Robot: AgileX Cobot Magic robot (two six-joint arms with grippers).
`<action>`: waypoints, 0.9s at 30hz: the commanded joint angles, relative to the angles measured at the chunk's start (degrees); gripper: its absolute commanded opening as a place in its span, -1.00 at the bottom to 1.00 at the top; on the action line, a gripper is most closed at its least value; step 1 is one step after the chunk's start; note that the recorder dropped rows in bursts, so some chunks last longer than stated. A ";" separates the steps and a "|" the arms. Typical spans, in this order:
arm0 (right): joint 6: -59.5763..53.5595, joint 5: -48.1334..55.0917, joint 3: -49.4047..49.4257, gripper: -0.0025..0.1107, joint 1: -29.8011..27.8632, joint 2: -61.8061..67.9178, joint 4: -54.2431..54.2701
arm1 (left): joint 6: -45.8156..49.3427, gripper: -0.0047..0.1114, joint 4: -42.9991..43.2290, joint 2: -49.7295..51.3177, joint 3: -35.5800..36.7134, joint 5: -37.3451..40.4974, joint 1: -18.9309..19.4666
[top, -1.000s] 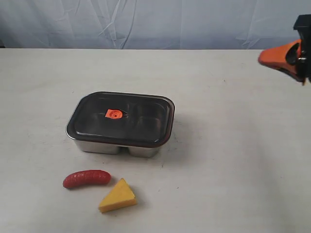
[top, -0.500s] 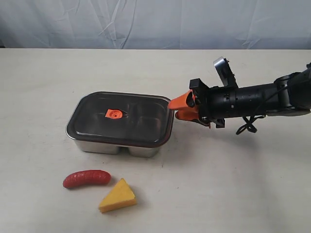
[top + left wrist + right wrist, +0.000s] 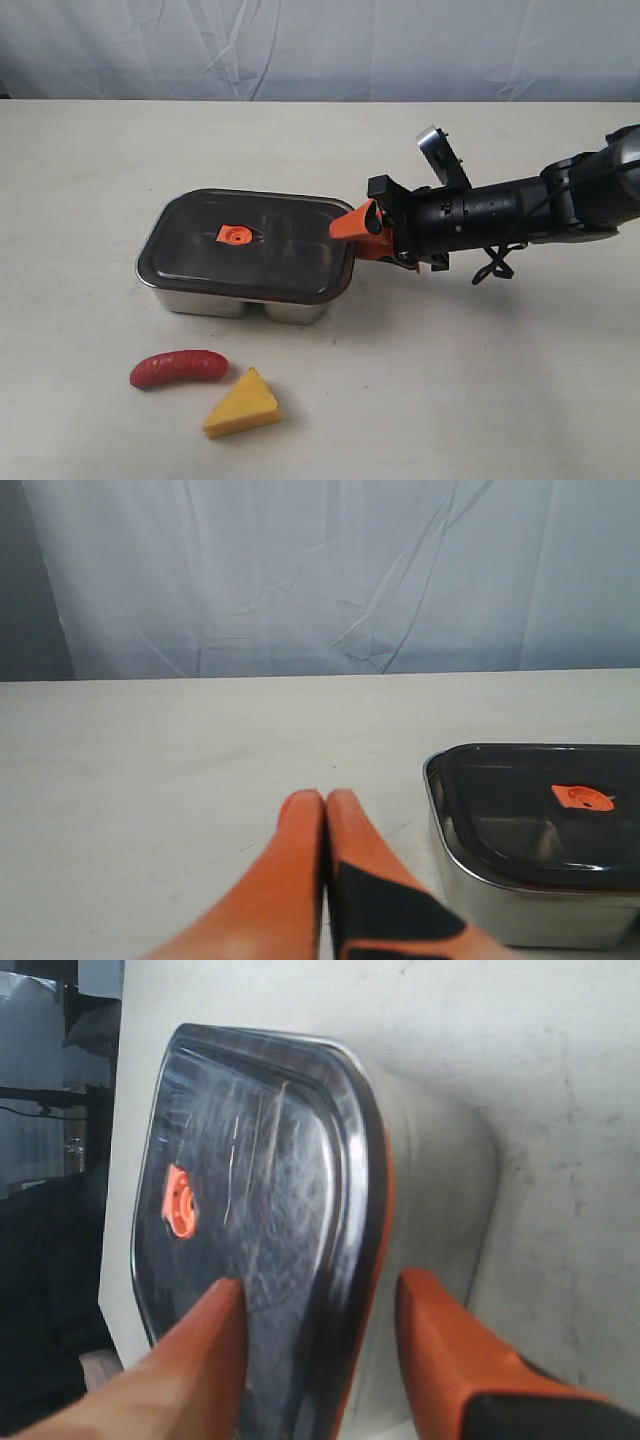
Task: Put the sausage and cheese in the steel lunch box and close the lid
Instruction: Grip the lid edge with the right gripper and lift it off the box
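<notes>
The steel lunch box [image 3: 240, 302] stands left of centre with the dark lid [image 3: 250, 245] resting on it, orange valve [image 3: 234, 235] on top. Nearer the front lie the red sausage [image 3: 178, 368] and the yellow cheese [image 3: 242, 404], side by side on the table. My right gripper [image 3: 355, 232] is at the box's right end, open. In the right wrist view this gripper [image 3: 322, 1285] straddles the lid [image 3: 260, 1180] edge, one finger over the lid, the other beside the steel wall [image 3: 440, 1190]. My left gripper [image 3: 324, 798] is shut and empty, left of the box [image 3: 480, 900].
The white tabletop [image 3: 480, 380] stretches wide around the box. A pale blue cloth backdrop [image 3: 320, 50] closes off the far edge. The right arm [image 3: 520, 210] lies low across the table's right half.
The right arm swept in from the far right edge to the box's right end, then edged further left until its open fingers bracket the lid's rim. Box, sausage and cheese stayed put.
</notes>
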 commanded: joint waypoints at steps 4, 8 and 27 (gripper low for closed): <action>-0.50 -0.11 -0.23 -0.63 0.16 0.05 0.46 | -0.05 -0.92 -0.43 -0.32 0.23 -0.24 -0.70; 0.14 0.44 -0.23 -0.97 0.16 0.05 0.46 | -0.05 -0.92 -0.43 -0.32 0.23 -0.24 -0.70; 0.87 9.03 -0.23 -0.97 -1.73 -6.54 0.46 | -0.05 -0.92 -0.43 -0.32 0.23 -0.24 -0.70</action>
